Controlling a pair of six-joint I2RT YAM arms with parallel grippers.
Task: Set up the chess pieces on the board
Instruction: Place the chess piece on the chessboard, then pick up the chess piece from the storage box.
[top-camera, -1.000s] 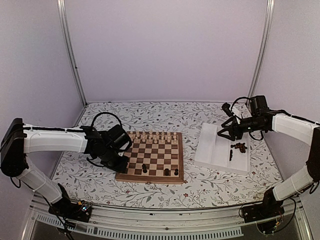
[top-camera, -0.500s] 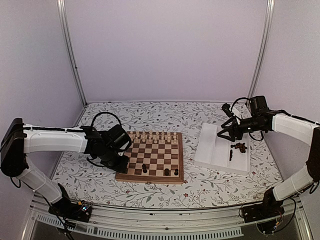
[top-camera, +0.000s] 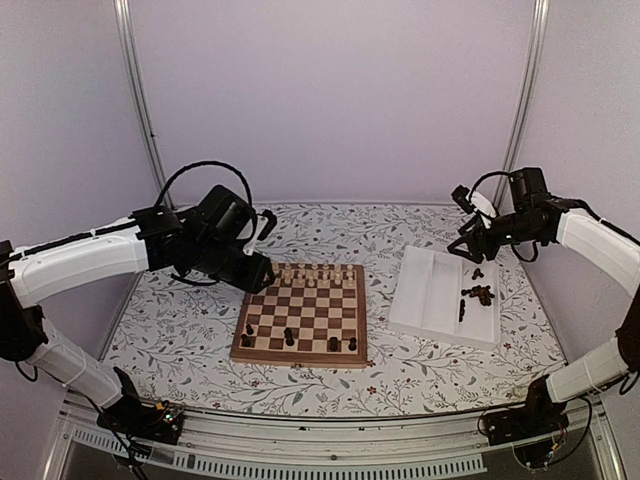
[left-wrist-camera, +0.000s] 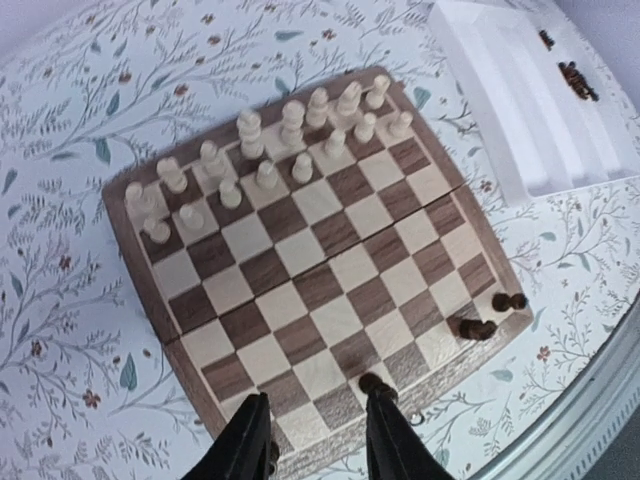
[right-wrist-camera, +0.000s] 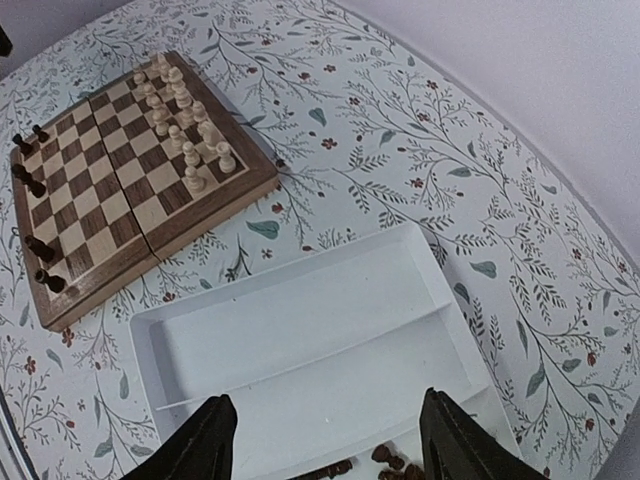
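Left gripper hovers above board, fingers apart, nothing held. Right gripper over white tray, fingers apart, empty. Few dark chess pieces on board's near rows, others clustered in tray's right end. Cream pieces fill far rows.

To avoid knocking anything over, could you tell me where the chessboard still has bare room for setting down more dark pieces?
On the board, the middle rows are bare, bordered by the cream pieces on the far side and the few dark pieces along the near edge. Gaps also remain between those dark pieces. The two far rows are packed.
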